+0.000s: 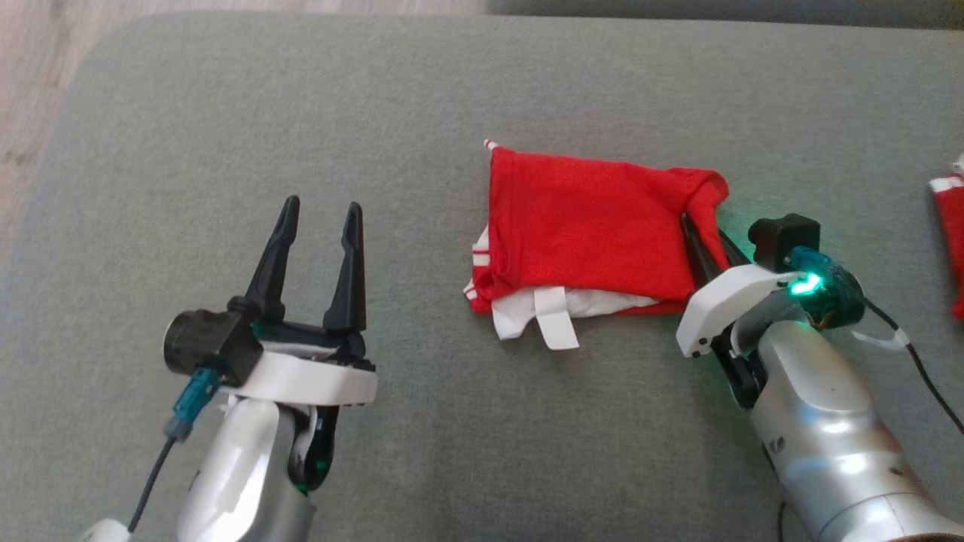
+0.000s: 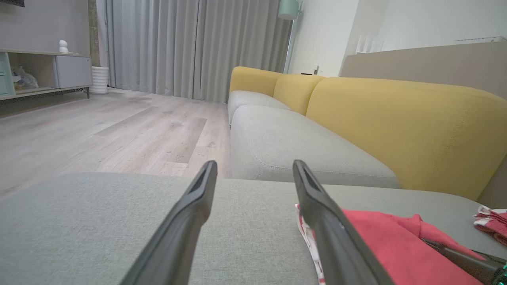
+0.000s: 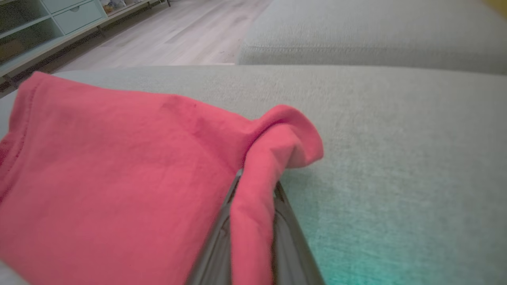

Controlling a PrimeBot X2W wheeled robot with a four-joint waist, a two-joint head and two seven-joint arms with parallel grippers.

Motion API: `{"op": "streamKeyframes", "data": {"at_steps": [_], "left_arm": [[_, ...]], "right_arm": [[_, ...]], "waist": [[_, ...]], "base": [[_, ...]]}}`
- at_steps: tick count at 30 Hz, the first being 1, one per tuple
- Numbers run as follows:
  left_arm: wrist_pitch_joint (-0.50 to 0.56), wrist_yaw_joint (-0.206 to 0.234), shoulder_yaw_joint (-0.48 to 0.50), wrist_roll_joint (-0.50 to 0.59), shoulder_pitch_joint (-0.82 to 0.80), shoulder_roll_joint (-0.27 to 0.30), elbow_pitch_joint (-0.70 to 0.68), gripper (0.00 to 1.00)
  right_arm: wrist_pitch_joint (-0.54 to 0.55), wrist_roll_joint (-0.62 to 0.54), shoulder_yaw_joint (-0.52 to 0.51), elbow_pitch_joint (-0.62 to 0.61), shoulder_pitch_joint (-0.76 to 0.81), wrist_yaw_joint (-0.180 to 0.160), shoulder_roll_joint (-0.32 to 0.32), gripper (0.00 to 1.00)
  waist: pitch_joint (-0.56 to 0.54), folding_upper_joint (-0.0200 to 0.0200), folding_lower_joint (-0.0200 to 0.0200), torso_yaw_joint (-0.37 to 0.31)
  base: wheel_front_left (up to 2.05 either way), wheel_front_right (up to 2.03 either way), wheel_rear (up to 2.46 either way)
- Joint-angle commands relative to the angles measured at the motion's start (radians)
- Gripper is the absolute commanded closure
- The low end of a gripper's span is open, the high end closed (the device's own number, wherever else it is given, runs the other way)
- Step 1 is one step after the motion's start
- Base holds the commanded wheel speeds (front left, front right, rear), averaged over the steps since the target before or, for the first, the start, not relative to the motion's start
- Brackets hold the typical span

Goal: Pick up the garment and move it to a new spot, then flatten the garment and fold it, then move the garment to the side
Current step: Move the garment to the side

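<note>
The red garment (image 1: 587, 226), folded into a rough rectangle with white trim and a white tag at its near edge, lies on the grey cushion (image 1: 422, 113). My right gripper (image 1: 704, 237) is shut on its right edge, where the cloth bunches up. In the right wrist view the red fabric (image 3: 119, 178) runs pinched between the two dark fingers (image 3: 291, 241). My left gripper (image 1: 320, 214) stands open to the garment's left, well apart from it, nothing between its fingers. The left wrist view shows the garment (image 2: 388, 245) to the right of the open fingers (image 2: 317, 206).
Another red-and-white cloth (image 1: 950, 233) lies at the cushion's right edge. Wooden floor (image 1: 30, 83) lies past the cushion's left edge. A yellow-backed sofa (image 2: 396, 118) stands beyond the cushion. Bare cushion stretches to the left of the garment and behind it.
</note>
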Motion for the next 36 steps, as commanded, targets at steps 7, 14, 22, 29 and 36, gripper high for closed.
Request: {"op": "streamKeyframes", "data": {"at_steps": [7, 14, 22, 29, 36], "left_arm": [[-0.005, 0.008, 0.015, 0.001, 0.003, 0.007, -0.045, 0.0], [-0.005, 0.033, -0.043, -0.019, 0.008, 0.007, -0.063, 0.0], [-0.005, 0.04, -0.064, -0.01, 0.003, 0.007, -0.075, 0.0], [-0.005, 0.034, -0.062, 0.0, -0.024, 0.007, -0.087, 0.0], [-0.005, 0.021, -0.059, 0.012, -0.053, 0.007, -0.086, 0.0]], "right_arm": [[-0.04, -0.173, -0.031, -0.077, -0.021, 0.002, 0.015, 1.0], [0.014, -0.294, -0.044, -0.209, 0.01, 0.002, -0.046, 1.0], [0.096, -0.292, -0.007, -0.346, 0.042, 0.002, -0.22, 1.0], [0.181, -0.256, -0.041, -0.448, 0.048, 0.002, -0.384, 1.0], [0.261, -0.28, -0.137, -0.514, 0.051, 0.002, -0.483, 1.0]], "waist": [[-0.058, 0.0, 0.0, -0.065], [-0.09, 0.0, 0.0, -0.126], [-0.071, 0.0, 0.0, -0.177], [-0.012, 0.0, 0.0, -0.203], [0.054, 0.0, 0.0, -0.21]], "base": [[0.0, 0.0, 0.0], [0.0, 0.0, 0.0], [0.0, 0.0, 0.0], [0.0, 0.0, 0.0], [0.0, 0.0, 0.0]]}}
